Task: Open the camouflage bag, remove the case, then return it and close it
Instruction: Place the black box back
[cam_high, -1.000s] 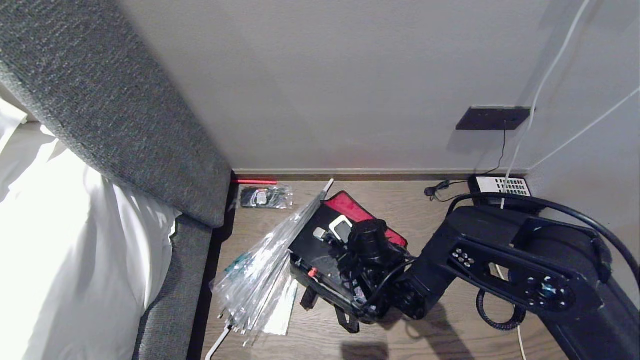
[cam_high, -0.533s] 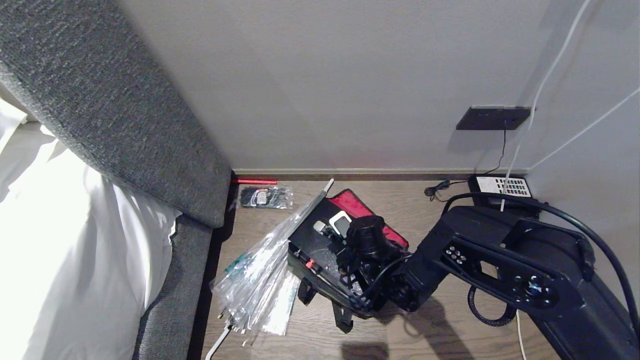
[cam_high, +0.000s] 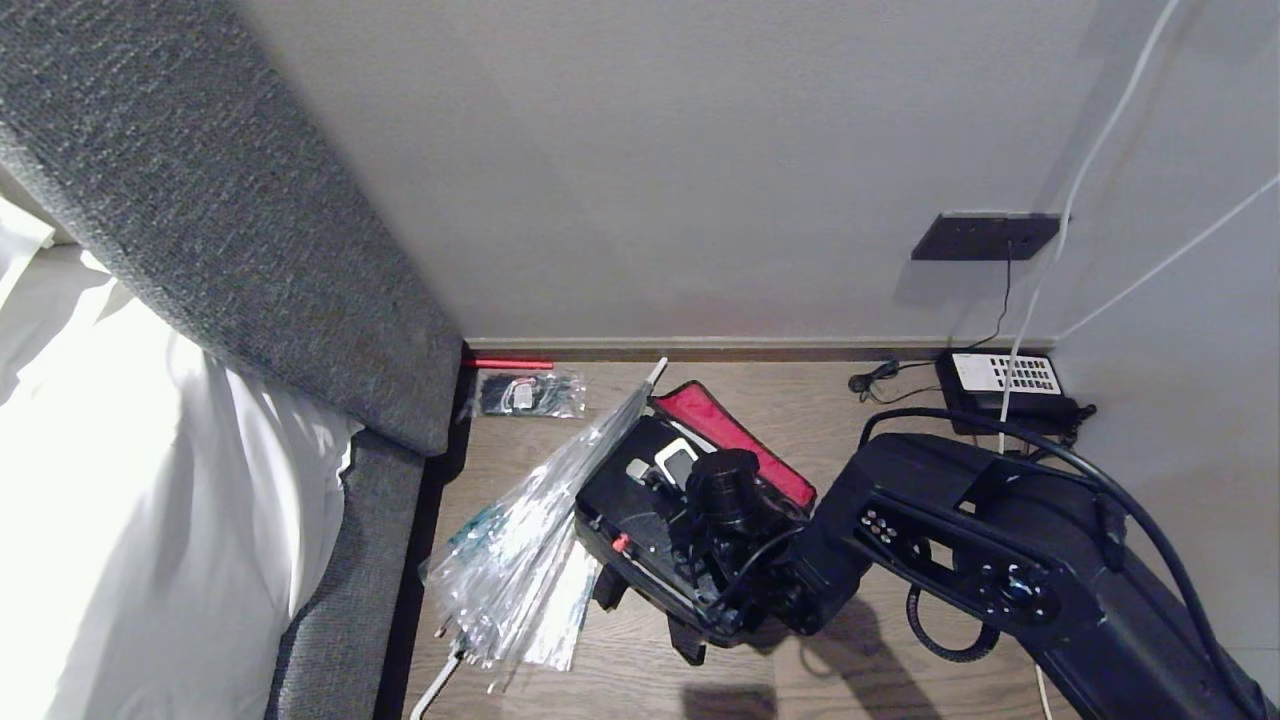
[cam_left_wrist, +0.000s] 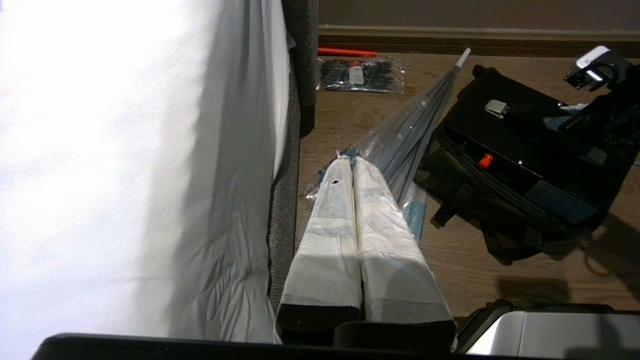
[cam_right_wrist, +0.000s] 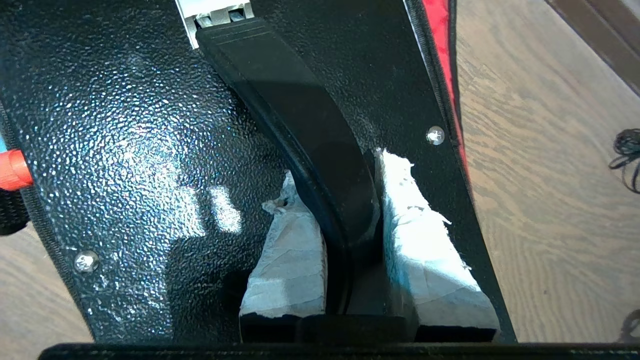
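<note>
The case (cam_high: 640, 500) is a black pebbled hard box with silver latches and an orange knob, lying on the wooden floor. My right gripper (cam_right_wrist: 340, 172) is shut on its black handle (cam_right_wrist: 300, 115), one padded finger on each side. Under the case lies the dark fabric of the camouflage bag (cam_left_wrist: 465, 200), whose black straps (cam_high: 688, 638) stick out in front. A red flap (cam_high: 735, 445) with zip trim shows behind the case. My left gripper (cam_left_wrist: 347, 161) is shut and empty, held low beside the bed over the umbrella's end.
A clear-wrapped umbrella (cam_high: 530, 540) leans against the case's left side. The bed (cam_high: 150, 500) and grey headboard (cam_high: 250, 250) close off the left. By the wall lie a plastic packet (cam_high: 530, 393), a red stick (cam_high: 510, 363) and a telephone (cam_high: 1005, 385) with cables.
My right forearm has swung lower and to the left, uncovering the telephone. The case has barely shifted in the grip, and more of the red flap shows behind it.
</note>
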